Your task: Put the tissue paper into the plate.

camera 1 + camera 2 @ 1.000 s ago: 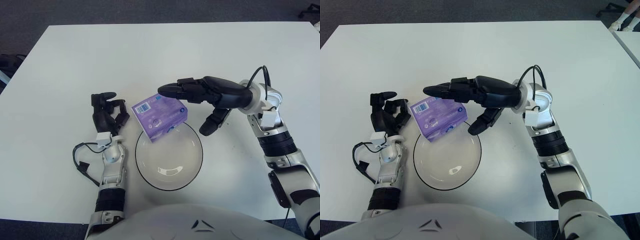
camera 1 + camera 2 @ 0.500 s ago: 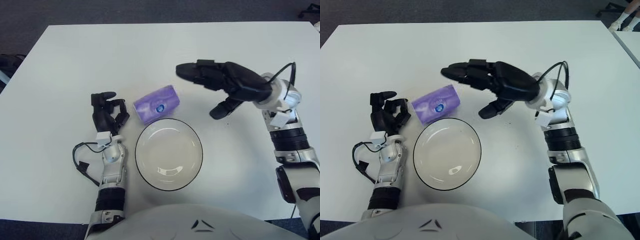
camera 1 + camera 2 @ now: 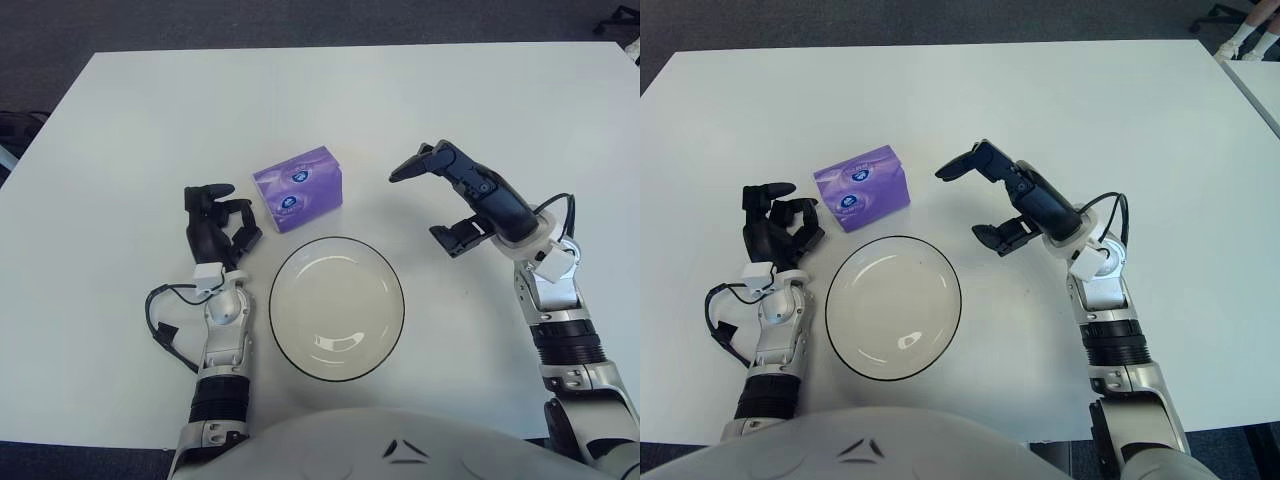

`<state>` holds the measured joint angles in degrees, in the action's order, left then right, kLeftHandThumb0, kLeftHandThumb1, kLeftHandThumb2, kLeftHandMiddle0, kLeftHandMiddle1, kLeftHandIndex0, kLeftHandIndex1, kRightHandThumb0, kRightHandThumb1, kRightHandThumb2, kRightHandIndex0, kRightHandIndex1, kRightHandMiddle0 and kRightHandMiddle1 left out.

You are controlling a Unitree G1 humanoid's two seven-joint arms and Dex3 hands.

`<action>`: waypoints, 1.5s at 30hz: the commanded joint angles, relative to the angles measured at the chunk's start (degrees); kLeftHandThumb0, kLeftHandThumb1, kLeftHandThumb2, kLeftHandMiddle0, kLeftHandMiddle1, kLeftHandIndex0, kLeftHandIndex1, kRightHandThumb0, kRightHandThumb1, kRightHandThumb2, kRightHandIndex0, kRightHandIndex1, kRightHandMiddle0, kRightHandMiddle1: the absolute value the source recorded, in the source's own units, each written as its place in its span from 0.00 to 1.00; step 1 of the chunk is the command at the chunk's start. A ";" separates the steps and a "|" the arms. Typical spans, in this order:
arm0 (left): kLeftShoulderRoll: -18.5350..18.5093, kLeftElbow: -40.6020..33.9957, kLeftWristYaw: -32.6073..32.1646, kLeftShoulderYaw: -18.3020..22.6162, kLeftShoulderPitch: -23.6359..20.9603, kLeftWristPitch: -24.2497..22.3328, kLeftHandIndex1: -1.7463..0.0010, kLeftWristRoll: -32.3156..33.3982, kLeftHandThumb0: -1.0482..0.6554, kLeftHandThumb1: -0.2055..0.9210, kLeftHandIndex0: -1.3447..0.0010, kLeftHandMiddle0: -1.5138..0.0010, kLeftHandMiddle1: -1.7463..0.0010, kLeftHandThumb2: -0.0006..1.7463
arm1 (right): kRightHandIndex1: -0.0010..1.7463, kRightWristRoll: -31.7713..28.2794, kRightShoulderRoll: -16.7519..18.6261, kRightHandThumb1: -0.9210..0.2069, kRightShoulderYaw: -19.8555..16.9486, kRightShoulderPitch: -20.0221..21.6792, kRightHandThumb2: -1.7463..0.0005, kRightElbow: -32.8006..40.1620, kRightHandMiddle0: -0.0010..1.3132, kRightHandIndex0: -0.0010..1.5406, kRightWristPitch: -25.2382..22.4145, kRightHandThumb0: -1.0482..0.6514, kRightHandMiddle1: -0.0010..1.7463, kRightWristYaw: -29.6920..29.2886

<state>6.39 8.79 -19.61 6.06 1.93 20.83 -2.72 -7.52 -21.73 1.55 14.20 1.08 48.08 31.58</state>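
The plate (image 3: 337, 308) is seen nearest, on the white table (image 3: 130, 120), with nothing in it. The left hand (image 3: 216, 228) is observed to its left, fingers curled, holding nothing. The right hand (image 3: 470, 200) is raised right of it, fingers spread, empty. The tissue paper (image 3: 297, 187) lies just beyond the plate's far-left rim, outside it

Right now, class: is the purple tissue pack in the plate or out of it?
Out. The tissue pack sits on the white table just beyond the plate's far-left rim, and the plate holds nothing.
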 commanded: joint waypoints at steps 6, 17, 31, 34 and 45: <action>-0.06 5.85 0.39 -0.56 4.90 -0.54 0.00 -1.55 0.61 0.64 0.78 0.63 0.13 0.58 | 0.84 0.28 -0.41 0.41 0.00 -0.06 0.23 1.72 0.00 0.17 -0.19 0.46 0.87 -1.02; -0.34 5.95 -0.36 -0.70 4.68 -0.27 0.00 -2.23 0.61 0.60 0.76 0.59 0.16 0.61 | 0.93 -10.21 11.64 0.57 0.91 -9.94 0.18 5.59 0.26 0.33 -21.91 0.55 0.92 -14.84; -0.20 5.87 -0.28 -0.79 4.32 -0.80 0.00 -2.22 0.61 0.58 0.75 0.58 0.16 0.62 | 0.88 10.01 10.81 0.14 4.16 10.42 0.57 -5.44 0.21 0.19 -17.26 0.43 1.00 -15.48; -0.01 5.81 -0.35 -0.87 4.30 -1.07 0.00 -2.20 0.61 0.58 0.75 0.59 0.16 0.62 | 0.74 10.27 6.72 0.05 5.65 14.21 0.54 -7.61 0.07 0.07 -13.77 0.21 0.84 -9.83; 0.62 6.38 -0.67 -0.67 4.37 -0.33 0.00 -1.63 0.61 0.61 0.77 0.60 0.14 0.61 | 0.10 14.24 0.30 0.00 11.76 23.83 0.60 -11.67 0.00 0.00 -5.75 0.01 0.20 0.61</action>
<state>6.22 8.83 -20.01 5.25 1.52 21.71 -3.78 4.20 -20.53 11.81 35.05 -8.26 40.20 30.79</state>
